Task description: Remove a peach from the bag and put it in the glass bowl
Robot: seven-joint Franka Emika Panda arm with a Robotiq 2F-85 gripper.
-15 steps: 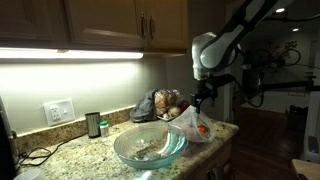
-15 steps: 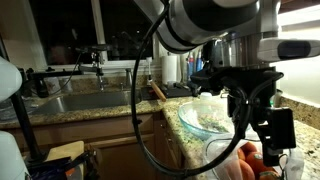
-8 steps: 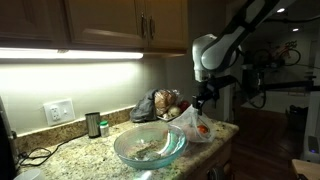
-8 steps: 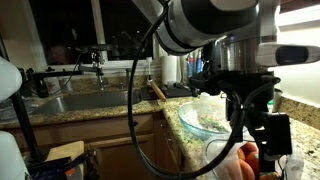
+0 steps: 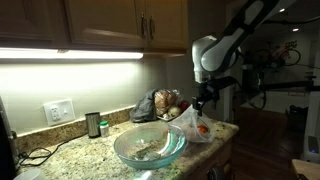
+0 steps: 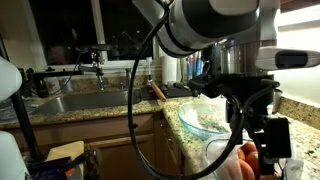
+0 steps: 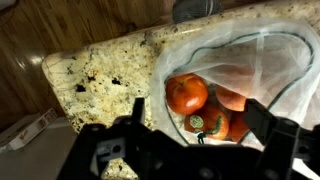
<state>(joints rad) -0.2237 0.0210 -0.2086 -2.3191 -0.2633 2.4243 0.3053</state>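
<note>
Two dark fingers (image 7: 140,118) frame the bottom of the wrist view, spread wide with nothing between them. The gripper (image 7: 198,118) is released and hangs over the mouth of the bag (image 7: 265,55). Inside the crinkled, whitish plastic at least three red-orange fruits lie bunched together. The roundest peach (image 7: 187,93) sits at the open edge, touching its neighbours. A green patch on the lowest fruit may be a sticker or a leaf; the view is too soft to tell.

The bag lies on a speckled granite countertop (image 7: 95,75). In an exterior view the gripper (image 5: 203,99) hangs just above the bag (image 5: 190,122) at the counter's end. The glass bowl (image 5: 150,147) stands just beside the bag, wide and pale blue-green.

Farther back, a dark lumpy bundle (image 5: 146,108) rests near the wall. A small dark jar (image 5: 93,124) stands near a wall outlet (image 5: 59,111), under wooden cabinets (image 5: 100,25).
</note>
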